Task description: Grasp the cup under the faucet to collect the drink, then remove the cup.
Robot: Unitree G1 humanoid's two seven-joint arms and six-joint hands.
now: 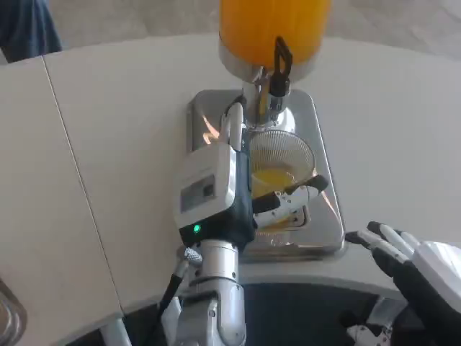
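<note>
A clear ribbed cup [282, 160] with orange drink at its bottom stands on the shiny steel base [324, 216] of the dispenser, right under the faucet [268, 94]. My left hand [216, 184] wraps around the cup from its left side, with dark fingers reaching across the cup's near side. The orange juice tank [270, 25] rises above, with a black tap lever [282, 58] at its front. My right hand [407, 263] hangs above the table's near edge on the right, fingers spread and holding nothing.
The white table [122, 130] has a seam running down its left part. A dark blue shape [25, 25] sits at the far left corner. A metal rim [11, 313] shows at the lower left edge.
</note>
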